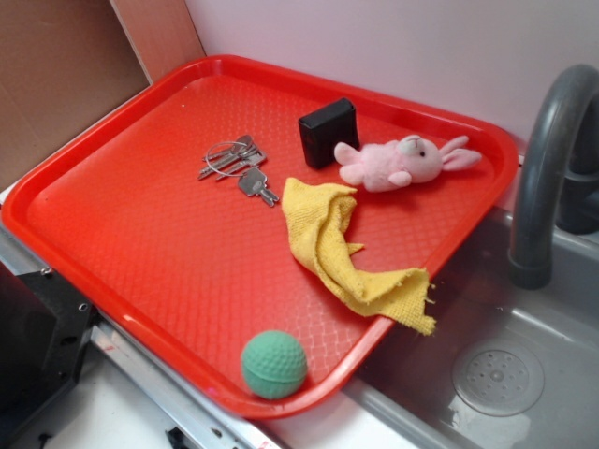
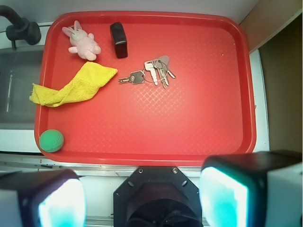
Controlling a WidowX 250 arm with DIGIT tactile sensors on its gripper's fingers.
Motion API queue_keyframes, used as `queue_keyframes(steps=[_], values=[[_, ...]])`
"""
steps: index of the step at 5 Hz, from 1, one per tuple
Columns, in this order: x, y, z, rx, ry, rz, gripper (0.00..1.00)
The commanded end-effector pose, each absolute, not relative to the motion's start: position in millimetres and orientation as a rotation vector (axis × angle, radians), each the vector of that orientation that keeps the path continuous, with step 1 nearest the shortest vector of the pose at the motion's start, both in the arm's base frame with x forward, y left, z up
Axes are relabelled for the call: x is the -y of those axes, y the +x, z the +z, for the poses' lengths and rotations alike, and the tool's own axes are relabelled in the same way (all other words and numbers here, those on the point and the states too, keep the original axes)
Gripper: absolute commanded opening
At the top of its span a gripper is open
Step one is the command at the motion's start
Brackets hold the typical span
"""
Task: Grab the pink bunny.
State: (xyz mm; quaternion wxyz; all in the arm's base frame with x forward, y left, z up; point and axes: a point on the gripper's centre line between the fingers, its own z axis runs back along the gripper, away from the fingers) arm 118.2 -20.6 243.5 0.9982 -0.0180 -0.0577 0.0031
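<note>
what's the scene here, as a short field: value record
surface: red tray beside a sink
target: pink bunny lying on its back near the tray's far edge
nearest items: black box, yellow cloth
others: keys, green ball
gripper: gripper open, high above the tray's near edge, holding nothing

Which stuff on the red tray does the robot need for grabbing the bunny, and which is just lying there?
Needed: pink bunny, gripper.

Just lying there: keys, black box, yellow cloth, green ball, all on the red tray.
</note>
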Motion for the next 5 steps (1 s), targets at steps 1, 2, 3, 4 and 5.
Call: queue_keyframes(steps=[1, 2, 3, 4, 5], values=[[21, 118, 243, 0.115, -0.036, 0.006, 1.0], [36, 153, 229, 0.115, 0.0, -0.062, 1.0], [58, 195, 208, 0.069, 0.064, -0.147, 1.0], [77, 230, 191, 0.124, -0.01, -0.248, 1.0], [97, 259, 172, 0.175, -0.038, -0.358, 1.0]])
